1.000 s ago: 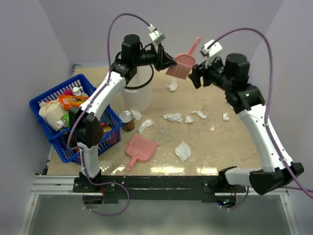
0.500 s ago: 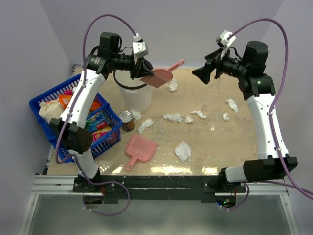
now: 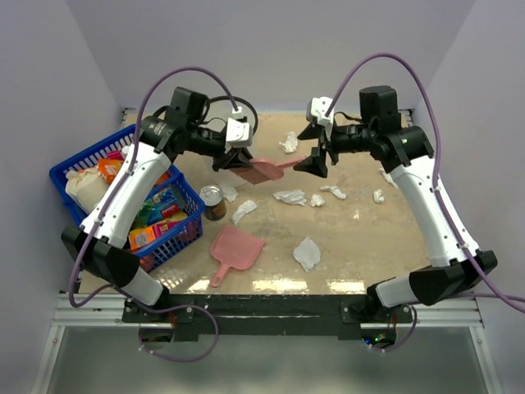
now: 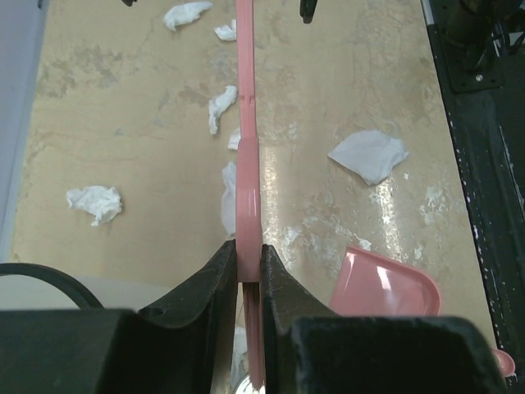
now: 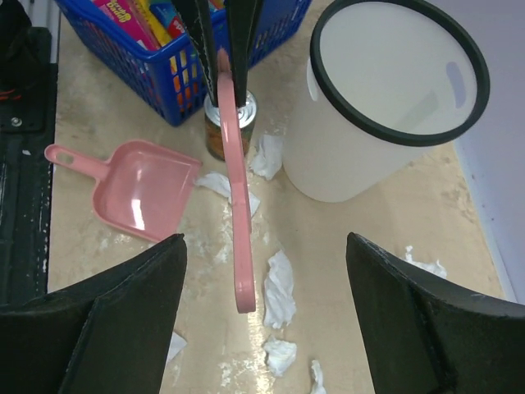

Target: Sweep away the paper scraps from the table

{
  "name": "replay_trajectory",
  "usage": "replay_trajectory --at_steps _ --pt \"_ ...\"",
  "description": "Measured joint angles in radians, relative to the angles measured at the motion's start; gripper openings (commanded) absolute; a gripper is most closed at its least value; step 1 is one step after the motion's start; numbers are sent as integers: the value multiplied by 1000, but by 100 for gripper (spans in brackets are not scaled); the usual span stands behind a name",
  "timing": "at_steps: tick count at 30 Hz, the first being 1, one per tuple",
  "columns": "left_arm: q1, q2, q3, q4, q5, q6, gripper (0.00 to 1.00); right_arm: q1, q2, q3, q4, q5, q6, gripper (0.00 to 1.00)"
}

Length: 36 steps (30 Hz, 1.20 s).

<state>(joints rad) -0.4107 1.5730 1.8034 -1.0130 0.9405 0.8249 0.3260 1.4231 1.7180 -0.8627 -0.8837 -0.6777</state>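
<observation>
Handover forming: left gripper, clenched on pink dustpan, has lowered it toward right gripper, whose released jaws now flank its handle; paper scraps lie unswept.

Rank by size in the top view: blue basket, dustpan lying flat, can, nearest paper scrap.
1. blue basket, largest.
2. dustpan lying flat.
3. can and nearest paper scrap look about alike, so no ranking between them.
</observation>
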Motion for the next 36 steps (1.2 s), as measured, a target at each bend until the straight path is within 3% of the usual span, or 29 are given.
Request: replay_trajectory --at_steps 4,12,17,28,32,36 --pt "-8 -43 -100 54 -21 -2 0 21 3 -7 -7 0 -5 74" --pt "-8 -139 -267 291 -31 -145 0 21 5 -45 21 6 27 67" --pt "-9 -148 -283 404 -10 -240 0 21 25 -73 56 6 75 57" --pt "-8 -148 -375 579 67 -462 0 21 35 -72 32 21 83 50" --pt "-8 -148 -386 618 90 -510 0 21 37 -58 9 21 82 43" --pt "-2 -148 -394 631 114 -529 0 21 43 -45 4 17 95 42"
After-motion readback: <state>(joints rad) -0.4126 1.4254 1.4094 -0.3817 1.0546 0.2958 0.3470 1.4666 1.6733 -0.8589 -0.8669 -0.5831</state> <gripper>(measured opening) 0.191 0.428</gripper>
